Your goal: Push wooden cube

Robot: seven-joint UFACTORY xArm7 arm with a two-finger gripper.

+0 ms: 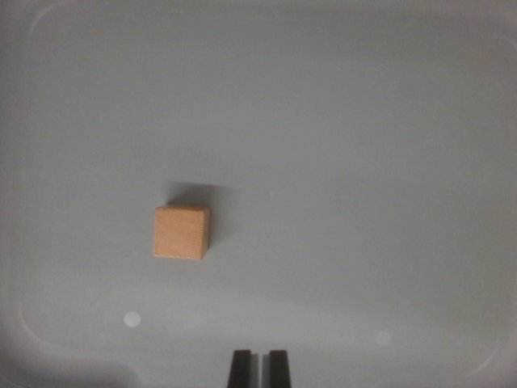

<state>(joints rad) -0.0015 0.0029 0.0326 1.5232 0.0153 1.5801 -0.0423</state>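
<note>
On the grey tray (363,162), left of the middle, a wooden cube (182,232) is seen; the gripper (259,368) is kept nearly closed, well apart from it

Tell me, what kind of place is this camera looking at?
Probably a lab test bench, not a home: a plain grey tray-like surface with a raised rounded rim, one wooden cube lying alone on it, and a robot's pincer at the bottom edge.

You see a matt, smooth wooden cube (182,232) on a smooth, faintly glossy grey counter (363,162); the gripper (259,368) looks dark plastic.
</note>
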